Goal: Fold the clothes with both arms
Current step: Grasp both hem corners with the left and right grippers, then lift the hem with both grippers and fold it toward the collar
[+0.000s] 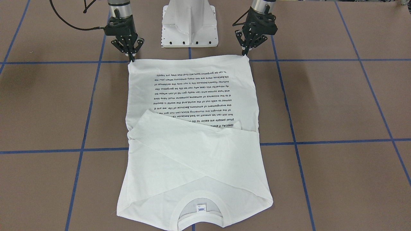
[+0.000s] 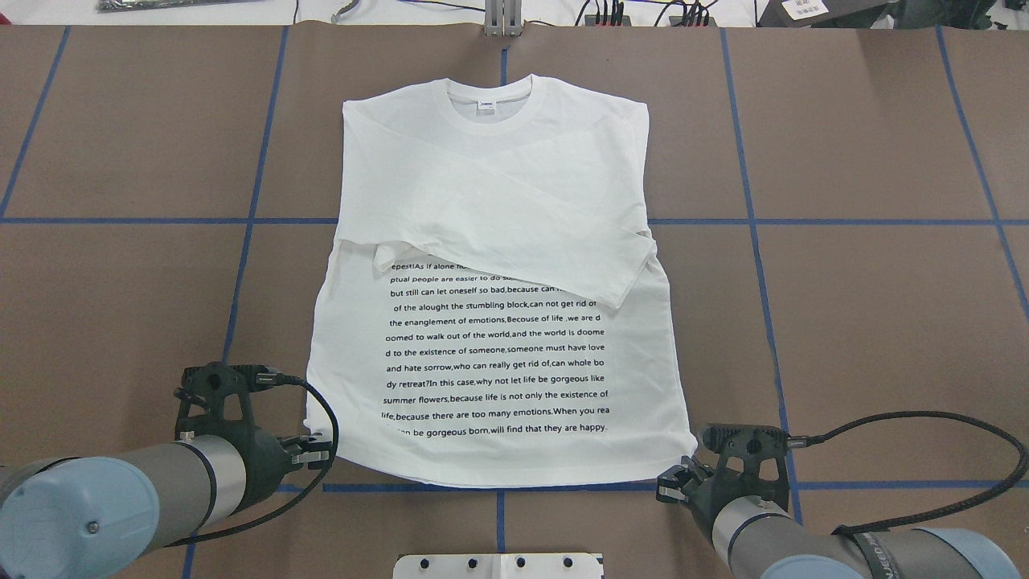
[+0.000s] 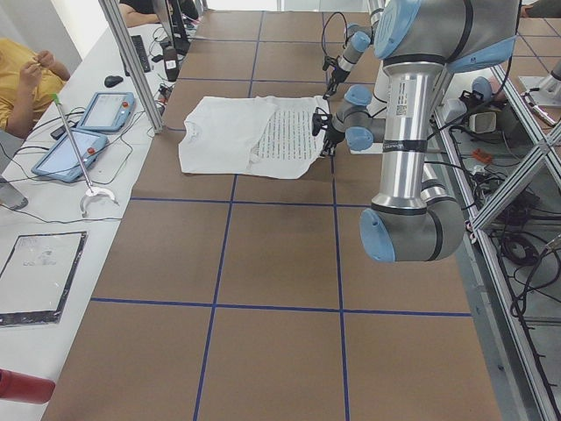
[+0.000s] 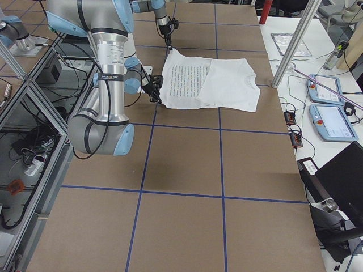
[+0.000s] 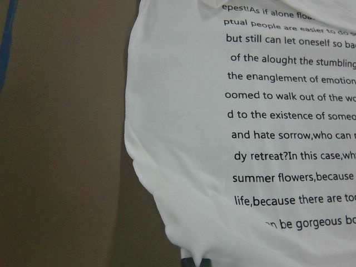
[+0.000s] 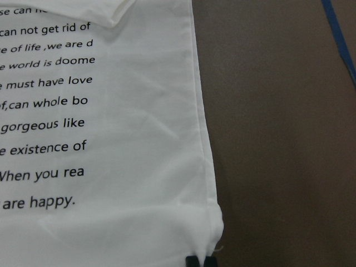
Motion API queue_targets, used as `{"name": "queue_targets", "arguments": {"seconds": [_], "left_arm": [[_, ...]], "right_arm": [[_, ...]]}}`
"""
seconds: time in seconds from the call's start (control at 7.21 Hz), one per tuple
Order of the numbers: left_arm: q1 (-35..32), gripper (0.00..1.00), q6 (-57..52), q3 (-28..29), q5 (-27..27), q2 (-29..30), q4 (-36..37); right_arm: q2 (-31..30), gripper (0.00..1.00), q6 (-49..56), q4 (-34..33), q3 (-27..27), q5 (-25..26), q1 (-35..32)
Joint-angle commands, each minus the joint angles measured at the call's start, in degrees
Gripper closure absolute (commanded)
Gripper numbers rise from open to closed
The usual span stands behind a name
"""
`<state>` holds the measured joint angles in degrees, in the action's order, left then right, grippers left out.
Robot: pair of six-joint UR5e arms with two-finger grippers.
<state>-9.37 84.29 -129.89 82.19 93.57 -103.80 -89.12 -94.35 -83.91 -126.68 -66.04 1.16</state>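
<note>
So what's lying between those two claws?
Only the white shirt: its bottom hem runs from left claw to right claw, each at a corner. The overhead view shows it.

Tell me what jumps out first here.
A white shirt lies flat on the table, its sleeves crossed over the chest and a block of black text showing beyond them. The left gripper and right gripper each pinch a hem corner nearest the robot.
</note>
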Motion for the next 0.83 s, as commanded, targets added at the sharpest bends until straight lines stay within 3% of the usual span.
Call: {"name": "queue_targets", "arguments": {"seconds": [0.0,0.28,0.42,0.69], "left_arm": [[0.1,1.00,-0.1,-11.6,4.6,0.1,10.9],[-0.1,1.00,-0.2,-24.0,11.0,1.9,23.6],[-1.7,1.00,-0.4,-24.4,13.4,5.4,27.4],[-8.3,1.00,-7.1,-14.8,13.7,14.5,30.6]], "right_arm": [[-0.3,1.00,0.0,-12.2,-11.9,-4.7,-0.2],[2.0,1.00,0.1,-31.3,-26.5,-11.7,-2.7],[8.7,1.00,1.4,-38.4,-26.7,-17.1,-7.8],[24.9,1.00,8.7,-46.8,-19.0,-19.1,-16.1]]}}
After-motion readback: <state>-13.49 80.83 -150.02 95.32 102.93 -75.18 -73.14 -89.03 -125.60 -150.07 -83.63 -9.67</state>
